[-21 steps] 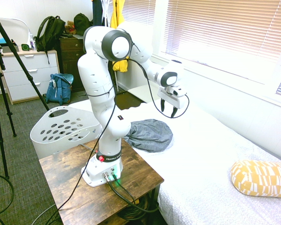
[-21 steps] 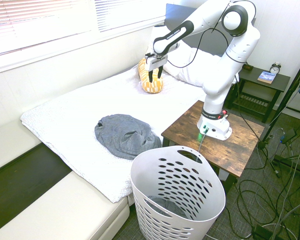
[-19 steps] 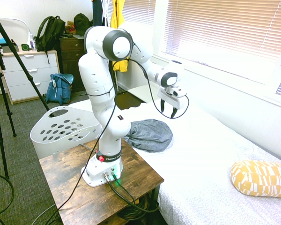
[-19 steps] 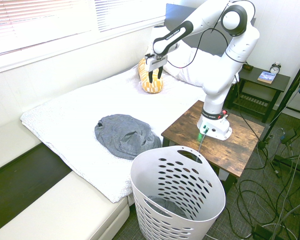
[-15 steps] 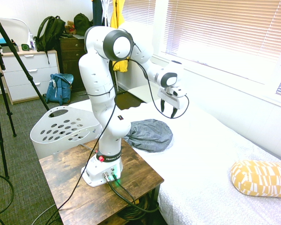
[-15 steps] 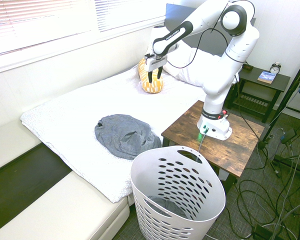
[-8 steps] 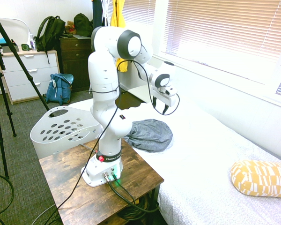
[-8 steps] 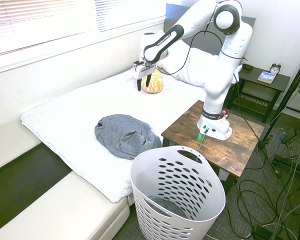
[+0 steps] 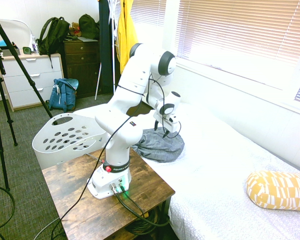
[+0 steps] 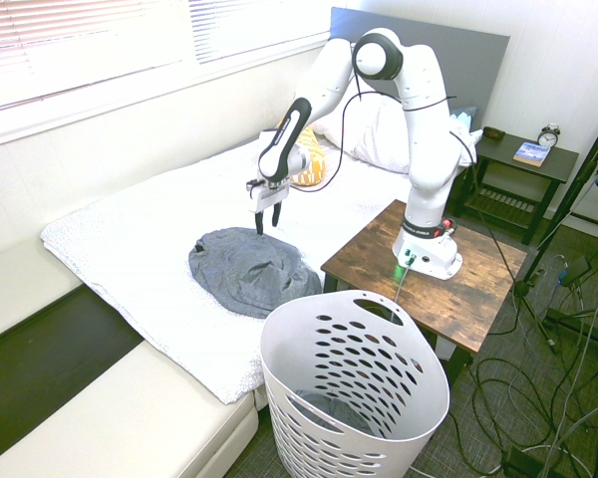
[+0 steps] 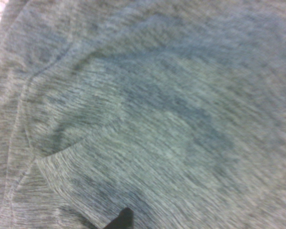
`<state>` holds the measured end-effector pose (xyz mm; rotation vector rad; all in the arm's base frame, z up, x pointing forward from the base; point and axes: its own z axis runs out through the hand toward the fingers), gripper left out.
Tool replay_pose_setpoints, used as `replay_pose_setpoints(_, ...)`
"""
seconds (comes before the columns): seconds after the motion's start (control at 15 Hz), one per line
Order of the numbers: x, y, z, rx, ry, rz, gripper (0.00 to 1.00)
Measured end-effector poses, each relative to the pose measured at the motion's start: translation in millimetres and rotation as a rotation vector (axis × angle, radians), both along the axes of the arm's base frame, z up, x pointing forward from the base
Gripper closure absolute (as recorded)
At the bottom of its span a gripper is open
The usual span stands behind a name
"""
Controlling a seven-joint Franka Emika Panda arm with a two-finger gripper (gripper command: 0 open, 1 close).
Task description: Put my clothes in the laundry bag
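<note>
First exterior view: the white arm's two-finger gripper (image 9: 160, 131), fingers spread wide and gripping nothing, is pointing down just over the heathered dark-grey fabric garment (image 9: 157, 146), which is lying on the white-covered bed (image 9: 215, 175). Second exterior view: the white perforated plastic laundry basket (image 10: 354, 388) is standing on the floor beside the bed. Wrist view: grey fabric (image 11: 143, 114) is filling the blurred frame.

I've swung the arm down and across the bed (image 10: 130, 234) — a moment ago the gripper (image 10: 265, 214) hung high, in front of the yellow patterned pillow (image 10: 312, 165) in the second exterior view, and now it sits low, just above the near-window edge of the clothes (image 10: 249, 267). The upper arm has folded forward with it, so the yellow jacket (image 9: 125, 37) behind it in the first exterior view is now uncovered. The gripper's pointing has tipped slightly away from straight down — its fingers stand apart as before.
</note>
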<state>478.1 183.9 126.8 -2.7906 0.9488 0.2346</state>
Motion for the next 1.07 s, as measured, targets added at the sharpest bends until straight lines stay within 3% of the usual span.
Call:
replay_pose_setpoints(0.6, -32, 54, -120, 0.066, 0.087, 0.077, 0.0)
replay_pose_setpoints(0.93, -48, 71, -142, 0.005, 0.05, 0.175, 0.0)
replay_pose_setpoints(1.0, -51, 74, -142, -0.006, 0.041, 0.193, 1.0)
replay_pose_setpoints(1.07, -53, 77, -142, -0.012, 0.034, 0.203, 1.0)
